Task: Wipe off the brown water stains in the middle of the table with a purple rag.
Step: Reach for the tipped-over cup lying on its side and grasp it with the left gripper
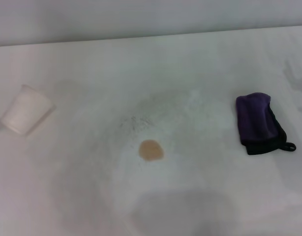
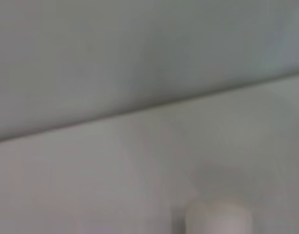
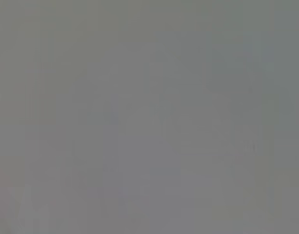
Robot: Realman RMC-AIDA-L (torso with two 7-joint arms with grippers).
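A small roundish tan-brown water stain (image 1: 151, 150) lies in the middle of the white table (image 1: 92, 196). The folded dark purple rag (image 1: 258, 122), with black edging and a small black loop, lies flat on the table to the right of the stain. Neither gripper shows in any view. The left wrist view shows only the table (image 2: 91, 185), its far edge and a blurred white object (image 2: 217, 218), perhaps the cup. The right wrist view shows a plain grey field.
A white paper cup (image 1: 25, 110) lies on its side at the left of the table. Faint grey speckles (image 1: 136, 120) sit just behind the stain. The table's far edge meets a pale wall (image 1: 151, 19).
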